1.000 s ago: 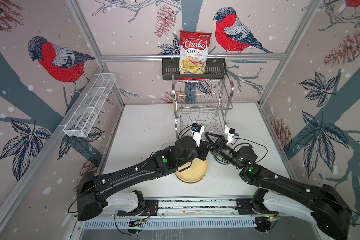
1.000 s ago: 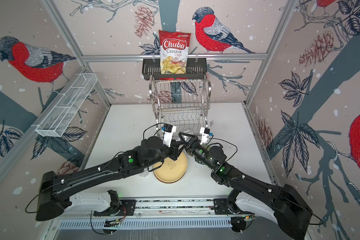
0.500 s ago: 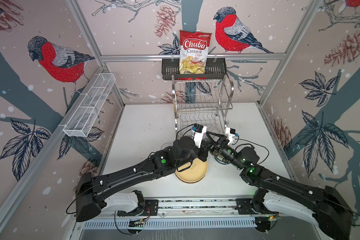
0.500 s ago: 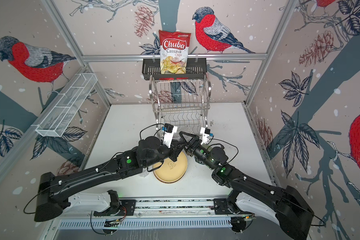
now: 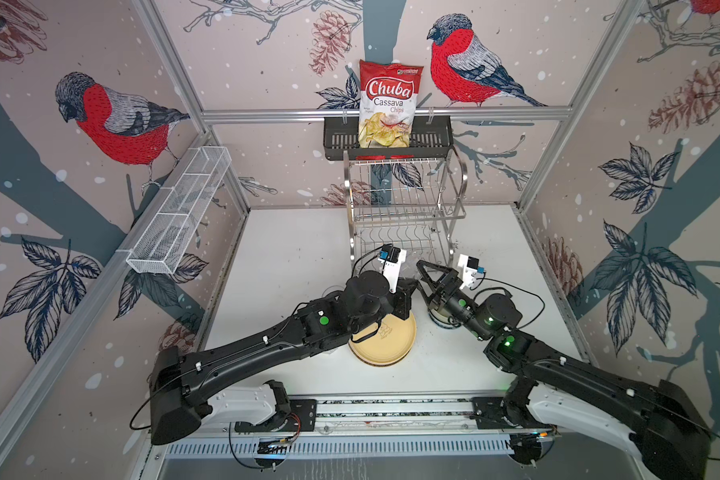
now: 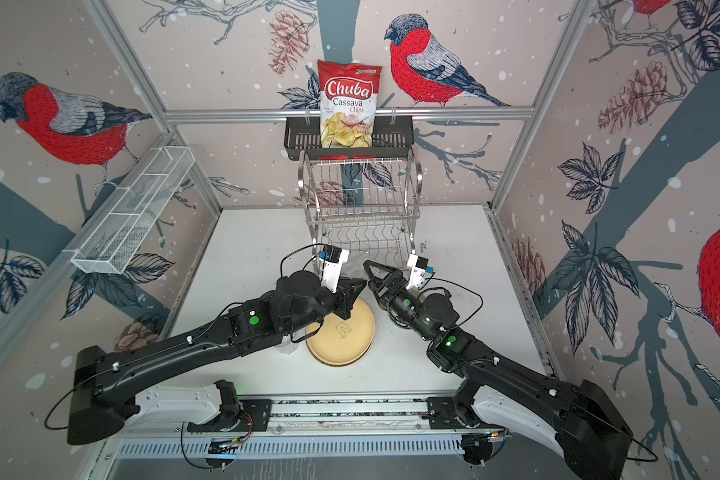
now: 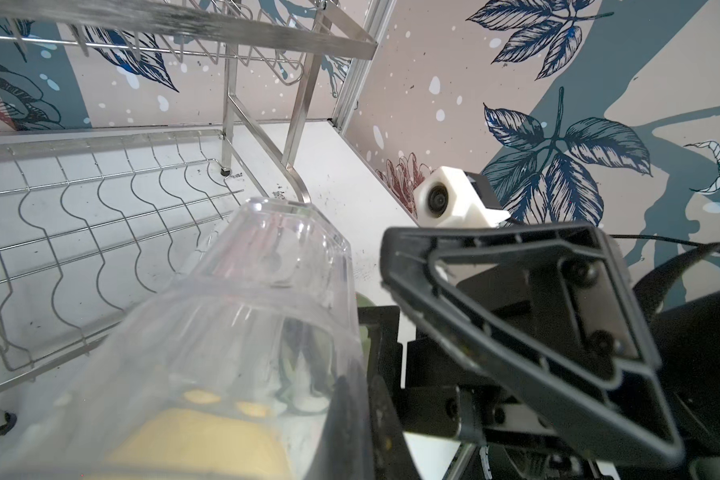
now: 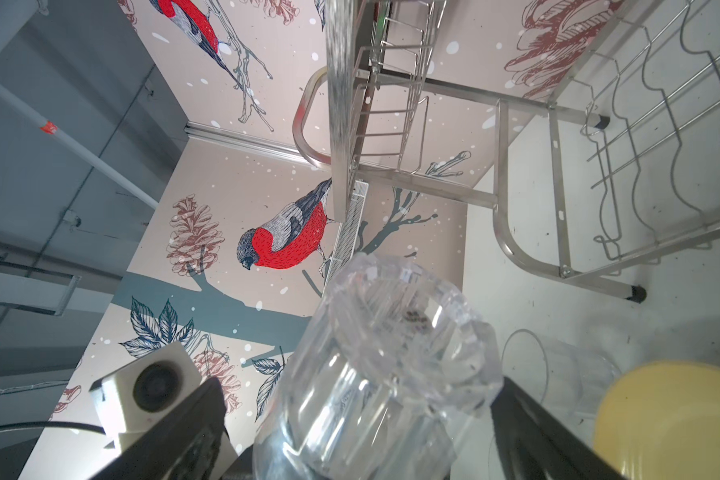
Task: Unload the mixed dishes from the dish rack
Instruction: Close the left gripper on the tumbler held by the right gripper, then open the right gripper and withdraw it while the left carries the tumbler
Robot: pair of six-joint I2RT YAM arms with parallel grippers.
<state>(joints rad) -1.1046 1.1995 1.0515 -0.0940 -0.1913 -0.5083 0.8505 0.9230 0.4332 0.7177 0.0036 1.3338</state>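
My left gripper point(image 6: 356, 286) is clamped tight on the clear glass point(image 7: 267, 299), my right gripper point(image 8: 360, 386) is spread wide around it; risk: the slick wall slips and it drops onto the yellow plate point(image 5: 387, 340).

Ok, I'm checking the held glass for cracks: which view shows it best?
The right wrist view: the glass sits centred, its base and facets sharp. The left wrist view shows it large, but side-on and blurred near the lens. In both top views it is only a faint clear patch.
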